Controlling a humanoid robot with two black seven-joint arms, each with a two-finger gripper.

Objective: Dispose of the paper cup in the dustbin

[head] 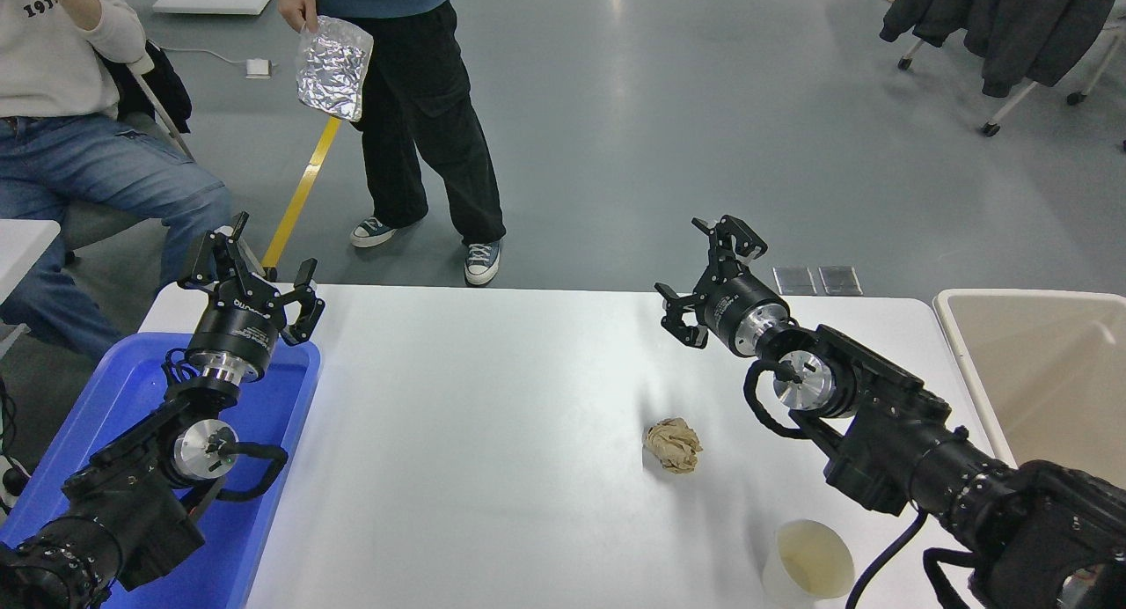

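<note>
Head view: paper cup [809, 563] upright on white bench [493, 389], bottom edge right of centre, holds only cream stain. Crumpled brown paper ball [673, 444] just above-left of it. Dustbin [1038, 380] at right edge, cropped, inside looks bare. Blue tray [273, 468] lower left, largely hidden by parked left arm. Left pincer [251, 275] fingers apart, holding nothing. Right pincer [708, 279] upper right of centre, fingers apart, holding nothing.

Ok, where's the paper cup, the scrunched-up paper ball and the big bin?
paper cup [809, 567], head view, on its stained inside bottom.
crumpled paper ball [673, 444], head view, on the middle of the ball.
dustbin [968, 355], head view, on its pale left rim.
</note>
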